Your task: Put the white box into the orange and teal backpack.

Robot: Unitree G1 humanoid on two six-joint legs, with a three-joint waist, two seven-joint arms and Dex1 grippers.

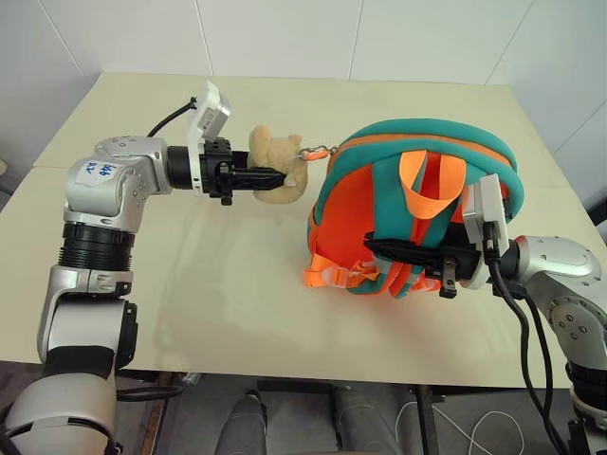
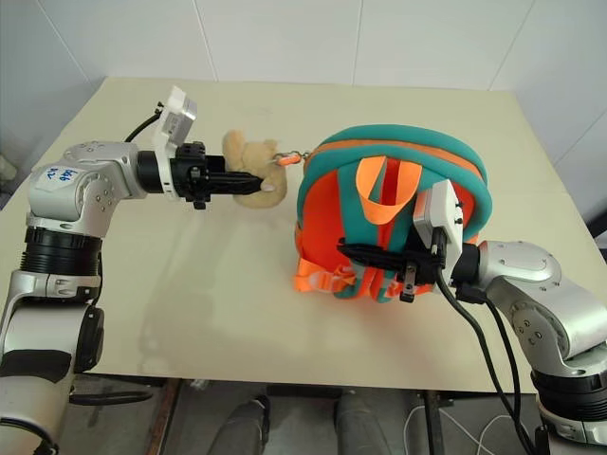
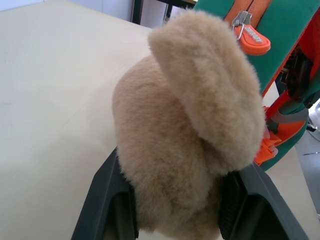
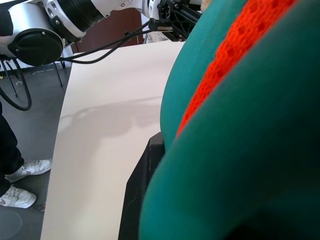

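The left gripper (image 1: 270, 177) clamps the tan plush toy (image 1: 278, 163), the right gripper (image 1: 379, 247) pinches a strap of the orange and teal backpack (image 1: 417, 204) upright on the tabletop (image 1: 190, 275). Seemingly opening the bag; I can't spot the white box.

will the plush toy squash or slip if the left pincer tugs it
The plush toy probably squashes: its fur bulges around the left pincer. Slipping seems unlikely. A tug would likely slide the backpack's zipper, since a clip links them.
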